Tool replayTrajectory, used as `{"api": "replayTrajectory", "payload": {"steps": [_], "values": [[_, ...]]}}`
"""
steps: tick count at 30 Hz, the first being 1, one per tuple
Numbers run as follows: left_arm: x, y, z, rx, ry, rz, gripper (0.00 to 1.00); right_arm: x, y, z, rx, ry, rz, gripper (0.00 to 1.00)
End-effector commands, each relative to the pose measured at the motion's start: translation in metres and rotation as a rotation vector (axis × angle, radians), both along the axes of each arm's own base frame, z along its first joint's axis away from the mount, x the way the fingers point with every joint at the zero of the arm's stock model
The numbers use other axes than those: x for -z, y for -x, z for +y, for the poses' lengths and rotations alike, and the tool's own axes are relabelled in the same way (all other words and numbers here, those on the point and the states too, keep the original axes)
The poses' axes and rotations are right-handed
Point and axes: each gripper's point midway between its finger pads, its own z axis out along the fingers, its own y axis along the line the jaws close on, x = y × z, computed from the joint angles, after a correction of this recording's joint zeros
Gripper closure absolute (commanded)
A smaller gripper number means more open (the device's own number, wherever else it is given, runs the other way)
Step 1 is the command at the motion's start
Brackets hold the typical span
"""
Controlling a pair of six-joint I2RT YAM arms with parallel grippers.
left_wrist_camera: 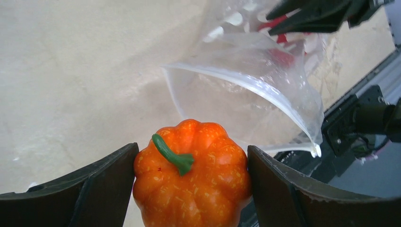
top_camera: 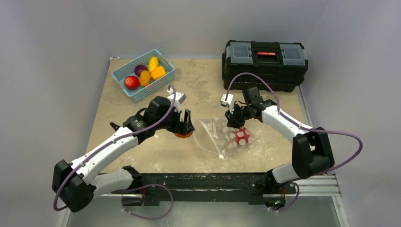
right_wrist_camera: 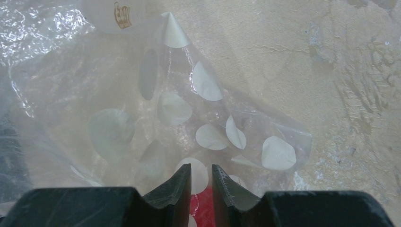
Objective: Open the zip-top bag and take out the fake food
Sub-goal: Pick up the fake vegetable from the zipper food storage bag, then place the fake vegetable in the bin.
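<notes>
Pumpkin (left_wrist_camera: 189, 189) in left pincer (left_wrist_camera: 191, 149), just outside bag's (left_wrist_camera: 246, 94) gaping rim.

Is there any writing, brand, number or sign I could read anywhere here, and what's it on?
No text here is legible.
Gold mark on the zip-top bag: blurred, unreadable.
Red label on the black toolbox: too small to read.
</notes>
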Motion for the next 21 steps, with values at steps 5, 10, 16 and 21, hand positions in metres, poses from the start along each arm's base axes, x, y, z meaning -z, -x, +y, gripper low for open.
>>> {"api": "replayTrajectory", "payload": {"steps": [5, 10, 16, 21], "values": [[-0.044, -0.042, 0.045, -0.182, -0.088, -0.087, 1.00, -0.018, -0.005, 0.003, -0.018, -0.035, -0.058, 0.79], [-0.054, -0.076, 0.067, -0.270, -0.114, -0.079, 1.00, -0.019, -0.005, 0.003, -0.016, -0.035, -0.064, 0.79], [-0.056, -0.126, 0.114, -0.542, -0.177, -0.056, 1.00, -0.021, -0.006, 0.002, -0.013, -0.034, -0.074, 0.79], [-0.061, -0.166, 0.154, -0.725, -0.230, -0.067, 1.00, -0.023, -0.005, 0.001, -0.012, -0.037, -0.080, 0.79]]}}
